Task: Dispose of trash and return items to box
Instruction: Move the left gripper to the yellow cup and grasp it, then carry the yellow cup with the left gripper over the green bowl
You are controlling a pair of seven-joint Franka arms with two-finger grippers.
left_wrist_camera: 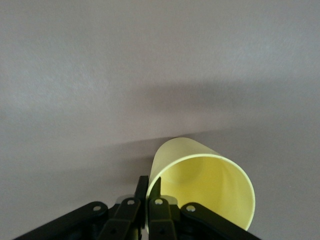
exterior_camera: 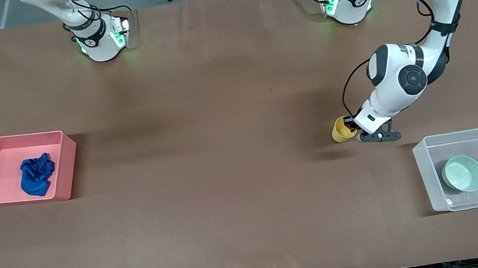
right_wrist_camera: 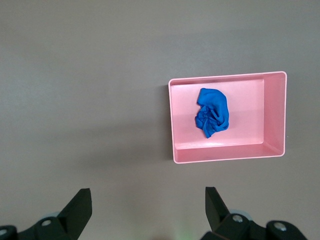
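Observation:
My left gripper (exterior_camera: 350,126) is shut on the rim of the yellow cup (exterior_camera: 342,129), one finger inside and one outside. It holds the cup tilted low over the table, between the left arm's base and the clear box (exterior_camera: 425,178). In the left wrist view the cup (left_wrist_camera: 200,180) opens toward the camera, beside the gripper (left_wrist_camera: 150,187). The mint-green bowl (exterior_camera: 462,173) lies in the clear box. The blue cloth wad (exterior_camera: 36,175) lies in the pink bin (exterior_camera: 71,162). My right gripper (right_wrist_camera: 147,205) is open and empty, high over the table, mostly out of the front view.
The pink bin (right_wrist_camera: 225,152) with the cloth (right_wrist_camera: 212,112) stands at the right arm's end of the table. The clear box stands at the left arm's end, nearer the front camera than the cup. Brown tabletop lies between them.

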